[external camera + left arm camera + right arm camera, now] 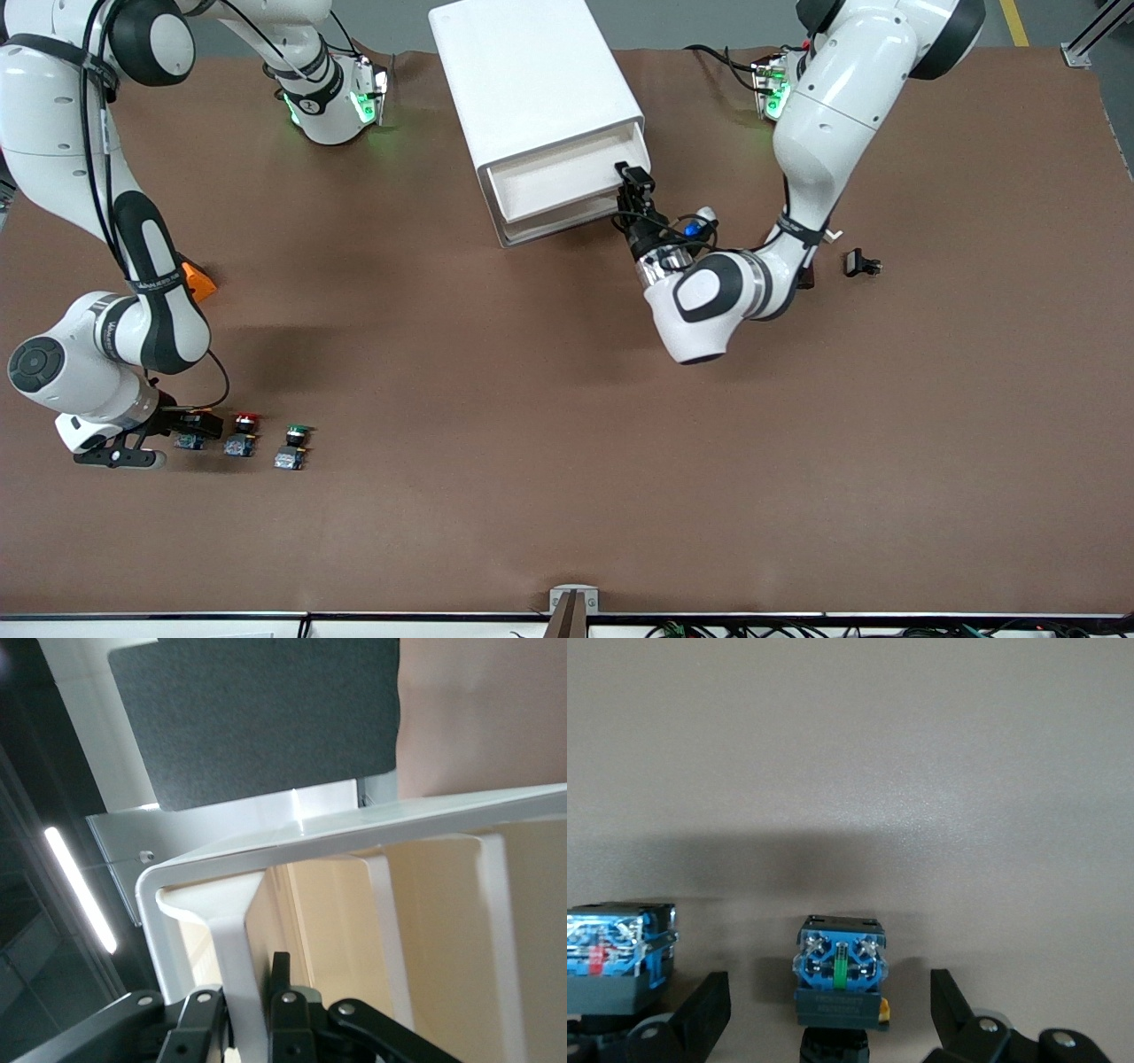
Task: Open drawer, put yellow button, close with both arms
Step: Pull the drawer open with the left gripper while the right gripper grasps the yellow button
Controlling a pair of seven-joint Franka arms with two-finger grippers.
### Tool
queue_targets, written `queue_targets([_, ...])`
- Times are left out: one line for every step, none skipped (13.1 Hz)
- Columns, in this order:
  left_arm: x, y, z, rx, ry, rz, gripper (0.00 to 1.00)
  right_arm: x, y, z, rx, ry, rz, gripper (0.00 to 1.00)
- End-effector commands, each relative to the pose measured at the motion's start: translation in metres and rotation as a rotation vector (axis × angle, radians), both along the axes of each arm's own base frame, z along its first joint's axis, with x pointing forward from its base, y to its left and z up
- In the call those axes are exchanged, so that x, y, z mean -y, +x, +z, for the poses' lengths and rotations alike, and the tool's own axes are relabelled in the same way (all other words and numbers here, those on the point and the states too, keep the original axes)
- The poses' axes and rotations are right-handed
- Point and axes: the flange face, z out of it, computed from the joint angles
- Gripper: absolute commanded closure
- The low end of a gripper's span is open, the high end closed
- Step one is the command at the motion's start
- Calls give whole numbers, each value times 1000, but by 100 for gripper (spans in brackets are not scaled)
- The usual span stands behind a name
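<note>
Pinching the drawer (567,182) front edge with my left hand (634,188), tray partly out of the cabinet (532,89). My right hand (830,1010) hangs spread over the yellow button (840,979), one finger on each side.

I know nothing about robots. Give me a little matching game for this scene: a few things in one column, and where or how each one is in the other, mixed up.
Things:
1. left tool
2. right tool
3. red button
4. drawer

States:
A. open, fingers either side of the yellow button
B. pulled partly out of the cabinet
C. shut on the drawer's front edge
D. middle of the row of three buttons, with the green button beside it

Pairs: 1-C, 2-A, 3-D, 4-B
</note>
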Motion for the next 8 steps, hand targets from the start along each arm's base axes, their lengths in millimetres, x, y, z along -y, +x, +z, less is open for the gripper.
queue_targets([-12, 23, 17, 31, -4, 38, 90, 5, 4, -2, 11, 26, -23, 5])
queue_targets([-16, 26, 16, 31, -2, 46, 89, 5, 4, -2, 12, 35, -33, 15])
queue_targets([-22, 31, 17, 30, -3, 59, 87, 4, 4, -2, 11, 36, -31, 37])
queue_targets([-27, 34, 16, 30, -1, 69, 87, 5, 4, -2, 10, 37, -31, 73])
queue_targets([-31, 37, 15, 30, -1, 76, 87, 6, 5, 0, 12, 41, -37, 100])
queue_targets([-37, 40, 13, 28, 1, 86, 87, 6, 7, 3, 20, 47, -43, 100])
queue_targets([-41, 43, 13, 27, 0, 96, 87, 4, 9, 7, 20, 47, -41, 100])
queue_targets([-45, 46, 13, 28, 1, 103, 87, 0, 11, 14, 6, 54, -39, 100])
